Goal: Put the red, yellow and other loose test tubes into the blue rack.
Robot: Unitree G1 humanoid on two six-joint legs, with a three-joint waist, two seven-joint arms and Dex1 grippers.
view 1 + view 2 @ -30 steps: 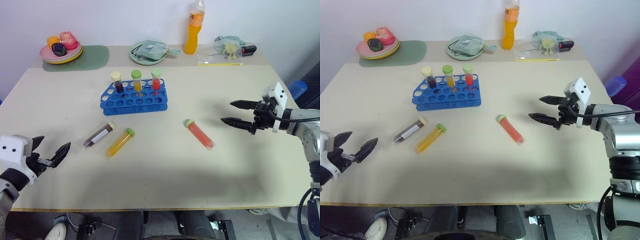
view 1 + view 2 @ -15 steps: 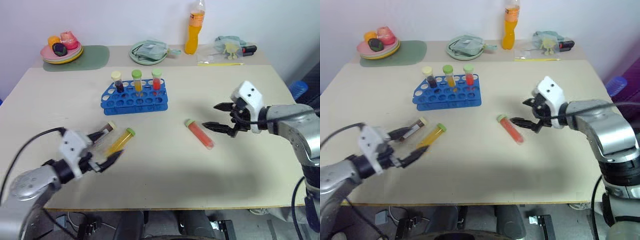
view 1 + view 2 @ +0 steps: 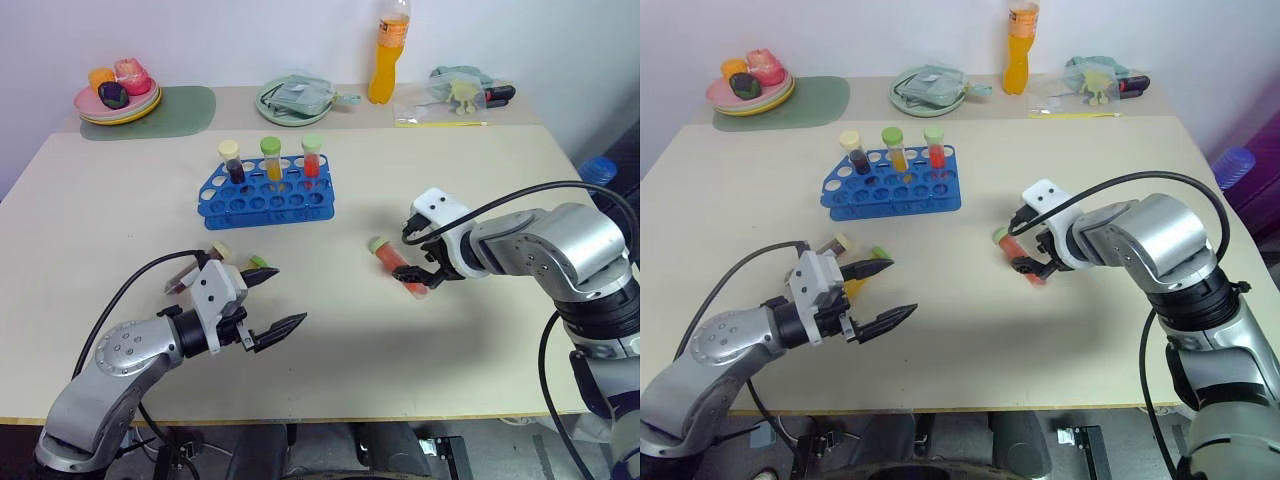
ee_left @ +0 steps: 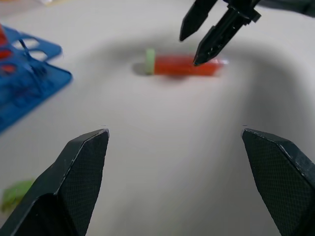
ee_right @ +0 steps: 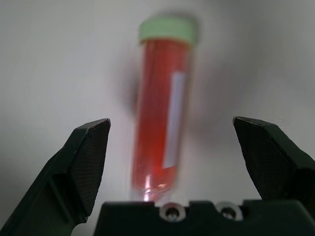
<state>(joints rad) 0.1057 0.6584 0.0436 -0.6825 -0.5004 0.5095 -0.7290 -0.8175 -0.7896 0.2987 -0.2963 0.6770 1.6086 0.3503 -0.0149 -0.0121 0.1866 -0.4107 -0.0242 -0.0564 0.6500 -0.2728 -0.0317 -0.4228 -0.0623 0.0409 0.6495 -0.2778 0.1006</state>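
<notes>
Straddling the red tube [image 5: 160, 108] lying on the table [image 3: 480, 170], the right gripper [image 3: 420, 272] stands open and empty; an off-centre closure risks rolling it away. Left gripper [image 3: 270, 300] gapes open beside the yellow tube [image 3: 256, 263], short of the blue rack [image 3: 265, 195].

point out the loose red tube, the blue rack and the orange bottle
red-liquid clear plastic tube with green cap [image 5: 160, 118], right wrist view, mid-body
bright blue plastic rack [image 3: 265, 203], left eye view, top face
tall orange drink bottle [image 3: 383, 72], left eye view, orange body

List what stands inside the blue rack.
The blue rack holds three upright tubes in its back row: dark, yellow, red. Their lower ends are hidden by the rack's top.
</notes>
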